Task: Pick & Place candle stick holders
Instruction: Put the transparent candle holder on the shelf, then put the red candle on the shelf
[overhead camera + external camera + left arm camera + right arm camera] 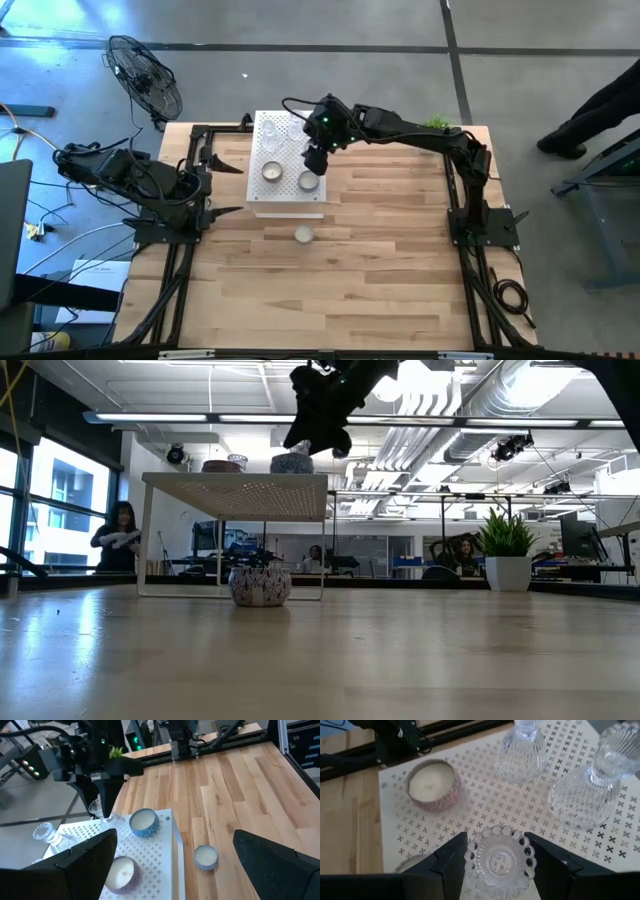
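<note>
An office with tall windows point(60, 500), ceiling strip lights point(180, 417) and grey floor point(330, 25).

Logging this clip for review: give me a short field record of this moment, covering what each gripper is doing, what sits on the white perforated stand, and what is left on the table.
right gripper: over the white perforated stand, part open around a clear glass holder
left gripper: open, waiting at the table's left edge
on stand: two round candle cups, two ribbed clear glass holders
on table: one round candle cup in front of the stand
background: potted plant at the far right edge
</note>
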